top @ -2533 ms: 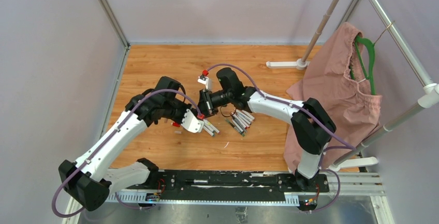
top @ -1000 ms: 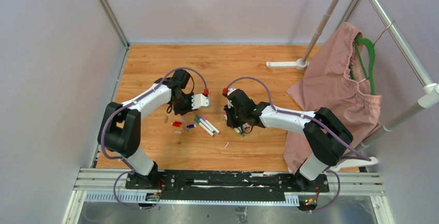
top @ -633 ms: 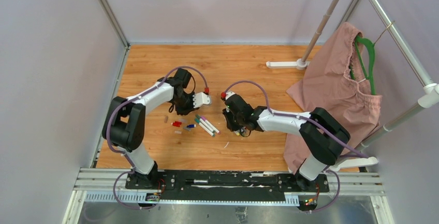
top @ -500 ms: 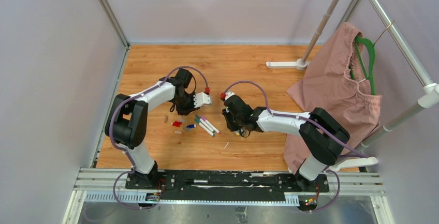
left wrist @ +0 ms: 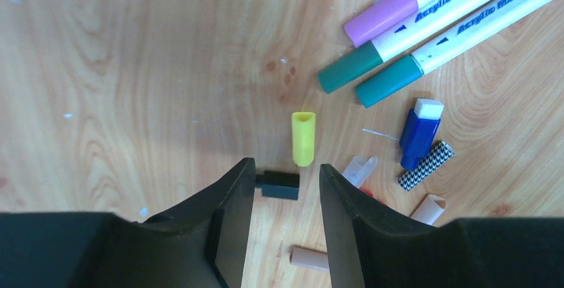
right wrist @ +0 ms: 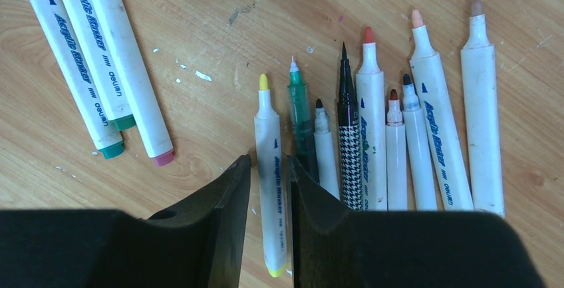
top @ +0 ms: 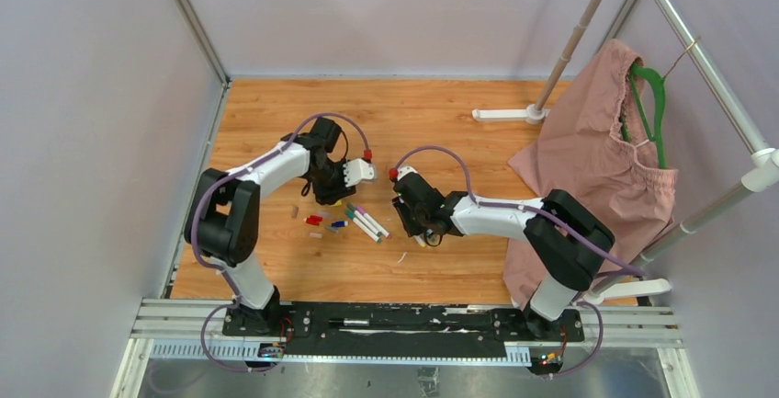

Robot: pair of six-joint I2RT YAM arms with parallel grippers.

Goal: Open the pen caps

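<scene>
The left pincer (left wrist: 286,168) is seen with its jaws apart and nothing held. A yellow cap (left wrist: 303,138) lies on the surface (left wrist: 133,68) just ahead of the fingertips, and a black cap (left wrist: 279,185) lies on the wood under the gap between them. Both are judged to belong to the heap of caps already off, since a blue cap (left wrist: 419,135), a houndstooth cap (left wrist: 425,165) and some pale ones lie just beside. The right pincer (right wrist: 268,165) is held low with its jaws slightly apart, astride the barrel of a yellow-tipped marker (right wrist: 271,235). A thin gap is seen on either side, so no clamp is judged. That marker lies flat at the left end of a row of bare pens (right wrist: 399,142), all tips pointing one way, apparently so that finished pens are kept apart from the caps. Three markers (right wrist: 100,55) lie touching side by side between the two groups, with one purple cap (left wrist: 379,25) and two green caps (left wrist: 349,75) on them. These are the caps left to pull. Because those barrels touch, a narrow approach would be needed to lift one cleanly.
</scene>
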